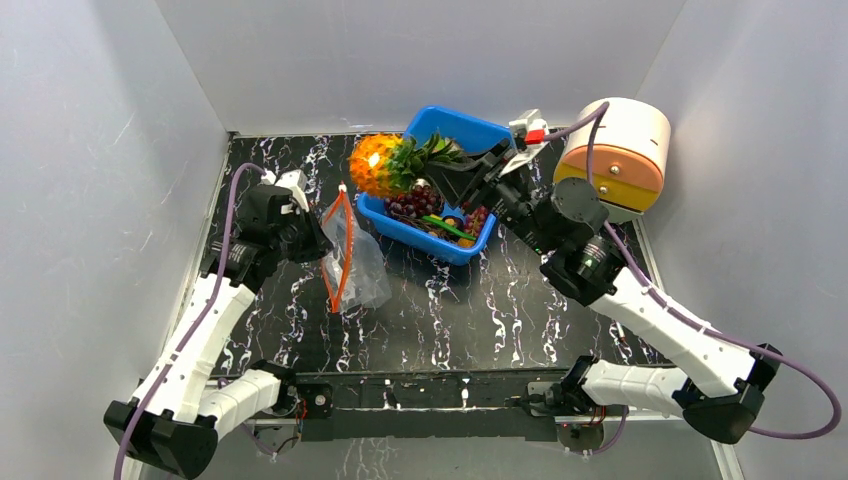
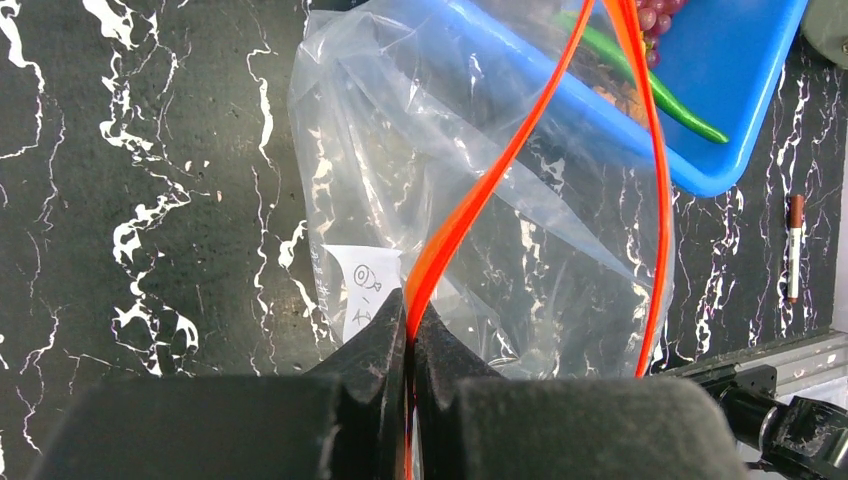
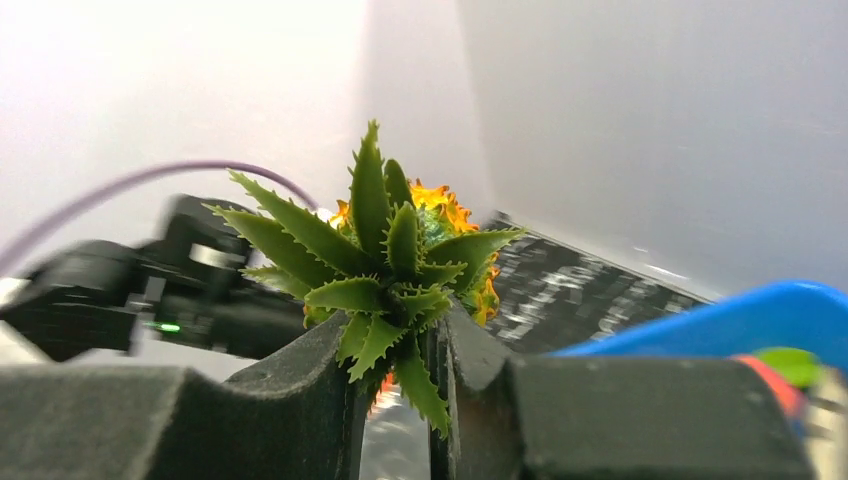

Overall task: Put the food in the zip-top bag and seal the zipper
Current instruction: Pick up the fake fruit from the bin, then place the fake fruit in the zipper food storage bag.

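Two arms: we note the left gripper (image 2: 408,320) pinched tight on the zipper (image 2: 500,165); the right gripper (image 3: 400,340) is clamped on the pineapple's leaves.
Table (image 1: 480,310): black marble pattern, white walls around it.
Drawer box (image 1: 620,150): cream and orange, far right corner.
Bin (image 1: 455,125): blue, at the back centre.
Bag (image 1: 365,275): clear and crinkled, standing left of the bin with its mouth gaping; we see nothing inside it.
Pineapple (image 1: 378,165): orange, held sideways in the air over the bin's left corner, near the bag.
Grapes (image 1: 418,200): dark purple, in the bin.
Pepper (image 2: 650,90): green, in the bin.
Marker (image 2: 795,245): lying on the table beside the bin.
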Robot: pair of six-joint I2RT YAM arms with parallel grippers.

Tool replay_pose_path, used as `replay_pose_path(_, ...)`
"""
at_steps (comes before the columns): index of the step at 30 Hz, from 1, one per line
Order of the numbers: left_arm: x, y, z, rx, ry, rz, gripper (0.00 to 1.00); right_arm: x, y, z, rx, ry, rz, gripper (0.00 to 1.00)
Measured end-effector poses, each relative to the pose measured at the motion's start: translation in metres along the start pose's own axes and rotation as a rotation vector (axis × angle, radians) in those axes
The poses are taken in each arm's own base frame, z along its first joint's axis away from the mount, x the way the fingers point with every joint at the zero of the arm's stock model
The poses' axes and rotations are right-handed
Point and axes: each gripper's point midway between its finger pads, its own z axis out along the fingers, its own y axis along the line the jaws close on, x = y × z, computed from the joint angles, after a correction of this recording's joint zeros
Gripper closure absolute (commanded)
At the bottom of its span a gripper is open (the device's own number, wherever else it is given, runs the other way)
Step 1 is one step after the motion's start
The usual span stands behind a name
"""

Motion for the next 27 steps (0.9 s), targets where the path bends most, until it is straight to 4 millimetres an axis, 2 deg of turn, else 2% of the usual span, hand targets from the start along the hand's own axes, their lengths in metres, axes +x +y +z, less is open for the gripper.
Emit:
replay_pose_path(2,0.003,0.000,0.003,0.001,0.013,-0.007,1.00,-0.013,0.015,-0.003,-0.066,-0.049,0.090,0.81)
replay_pose_path(4,0.002,-0.002,0.004,0.008,0.014,-0.010,1.00,-0.014,0.026,-0.003,-0.116,-0.068,0.167,0.81)
replay_pose_path(8,0.001,-0.005,0.004,0.027,0.011,-0.018,1.00,0.008,0.037,0.002,-0.166,-0.024,0.306,0.80)
replay_pose_path(14,0.005,-0.009,0.002,0.050,0.016,-0.035,1.00,0.042,0.042,0.008,-0.178,0.059,0.435,0.81)
replay_pose_path(21,0.005,-0.014,-0.003,0.087,-0.003,-0.046,1.00,0.053,0.047,0.012,-0.187,0.086,0.519,0.81)
replay_pose_path(27,0.004,-0.020,-0.007,0.115,-0.013,-0.051,1.00,0.084,0.035,0.009,-0.118,0.138,0.531,0.81)
